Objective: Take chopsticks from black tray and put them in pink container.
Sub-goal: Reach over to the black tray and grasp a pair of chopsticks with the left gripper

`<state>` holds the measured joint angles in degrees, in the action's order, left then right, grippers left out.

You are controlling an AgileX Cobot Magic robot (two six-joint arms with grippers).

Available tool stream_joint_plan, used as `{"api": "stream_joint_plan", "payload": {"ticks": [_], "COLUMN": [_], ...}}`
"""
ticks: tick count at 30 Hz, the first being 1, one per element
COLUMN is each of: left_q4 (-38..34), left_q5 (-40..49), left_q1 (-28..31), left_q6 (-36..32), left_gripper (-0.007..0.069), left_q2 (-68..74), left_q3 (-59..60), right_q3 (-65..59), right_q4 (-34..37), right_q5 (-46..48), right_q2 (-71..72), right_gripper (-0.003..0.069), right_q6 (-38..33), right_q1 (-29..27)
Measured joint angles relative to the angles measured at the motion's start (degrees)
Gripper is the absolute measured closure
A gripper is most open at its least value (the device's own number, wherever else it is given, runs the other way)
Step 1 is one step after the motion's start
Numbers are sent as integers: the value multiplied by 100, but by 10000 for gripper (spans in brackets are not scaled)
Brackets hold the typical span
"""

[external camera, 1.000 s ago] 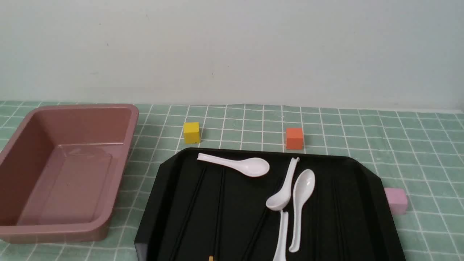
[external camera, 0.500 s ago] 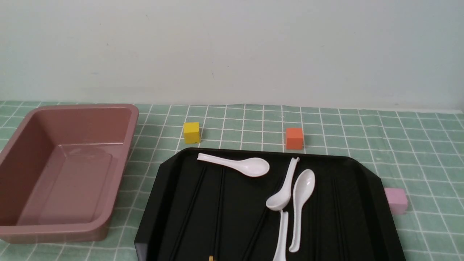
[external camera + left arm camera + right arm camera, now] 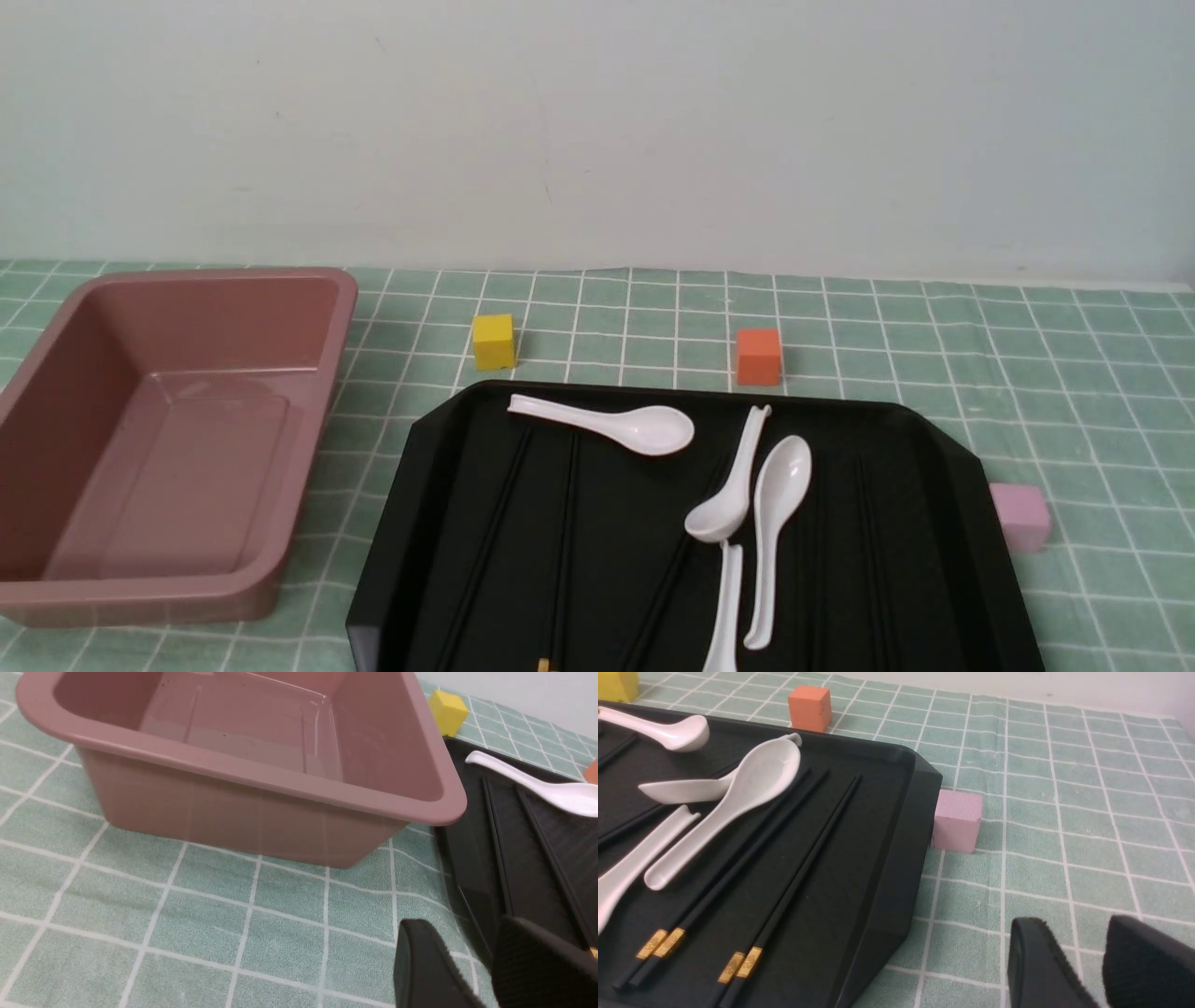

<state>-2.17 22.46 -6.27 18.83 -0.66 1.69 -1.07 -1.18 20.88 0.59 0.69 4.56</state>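
Thin black chopsticks [image 3: 565, 541] lie lengthwise in the black tray [image 3: 966, 523] among white spoons [image 3: 644, 431]. The right wrist view shows two pairs of these chopsticks [image 3: 817, 840] with gold bands at their near ends. The empty pink container [image 3: 187, 280] stands left of the tray. Neither gripper shows in the front view. My left gripper [image 3: 467, 938] is open and empty, low over the cloth at the tray's near left corner, in front of the pink container [image 3: 261, 772]. Right of the tray [image 3: 896, 858], my right gripper [image 3: 1073, 938] hangs open over the cloth with nothing in it.
A yellow cube [image 3: 493, 341] and an orange cube [image 3: 758, 356] sit just behind the tray. A small pale pink cube [image 3: 1019, 516] touches the tray's right side. Green checked cloth [image 3: 1074, 392] covers the table, and a white wall stands behind.
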Motion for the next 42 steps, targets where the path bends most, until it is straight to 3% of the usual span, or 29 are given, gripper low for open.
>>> {"api": "stream_joint_plan", "payload": {"ticks": [20, 23, 30, 37, 42], "left_q4": [-36, -978, -4159, -5824, -6357], "left_q5": [-22, -40, -81, -939, -1554], "left_q1": [0, 0, 0, 0, 0], "left_q6": [109, 753, 2510, 2715, 2119], "left_gripper": [386, 386, 386, 386, 395], "left_q2": [0, 0, 0, 0, 0], "left_q3": [0, 0, 0, 0, -31], "right_q3": [0, 0, 0, 0, 0], "right_q4": [0, 0, 0, 0, 0], "right_q5": [0, 0, 0, 0, 0], "right_q2": [0, 0, 0, 0, 0], "right_gripper": [419, 419, 419, 419, 419], "right_q6": [0, 0, 0, 0, 0], "right_q1": [0, 0, 0, 0, 0]}}
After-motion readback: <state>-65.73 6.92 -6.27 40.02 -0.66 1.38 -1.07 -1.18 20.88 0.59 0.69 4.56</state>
